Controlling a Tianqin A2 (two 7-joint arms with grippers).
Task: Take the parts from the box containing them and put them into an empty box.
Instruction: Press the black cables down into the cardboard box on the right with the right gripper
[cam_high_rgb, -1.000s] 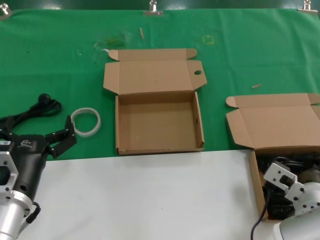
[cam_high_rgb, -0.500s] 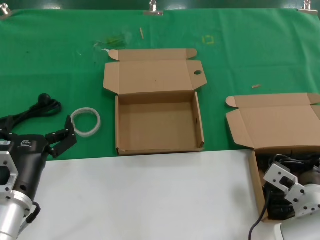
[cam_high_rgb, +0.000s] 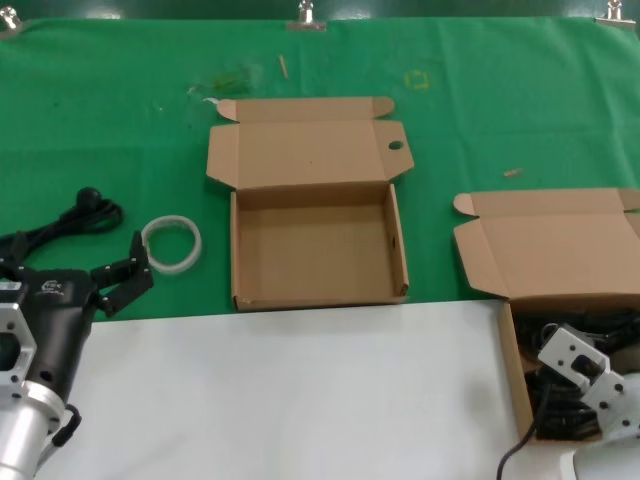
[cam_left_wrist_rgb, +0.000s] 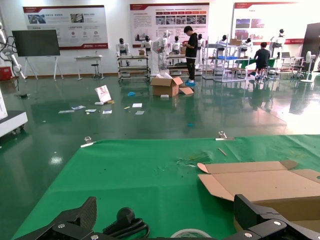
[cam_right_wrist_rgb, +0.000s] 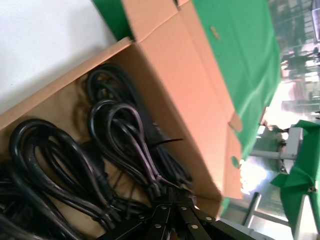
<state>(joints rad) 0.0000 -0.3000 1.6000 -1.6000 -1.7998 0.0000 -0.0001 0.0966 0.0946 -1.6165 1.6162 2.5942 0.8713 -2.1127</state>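
Cords (cam_right_wrist_rgb: 120, 150) lie in loose black coils inside the full box (cam_high_rgb: 515, 370), at about 4 o'clock on the tabletop (cam_high_rgb: 300, 390). The right tool (cam_right_wrist_rgb: 167, 207) is down in that box, its tips pressed together right at one looped bundle; I cannot tell if it pinches it. That bundle's long side runs away from the tips toward the box's far corner. The empty box (cam_high_rgb: 316, 250) sits at 12 o'clock, off toward 10 o'clock from the cords. The left tool (cam_high_rgb: 122, 276) waits spread at 8 o'clock. The right arm is much nearer.

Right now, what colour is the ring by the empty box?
White ring, clearest in the head view.
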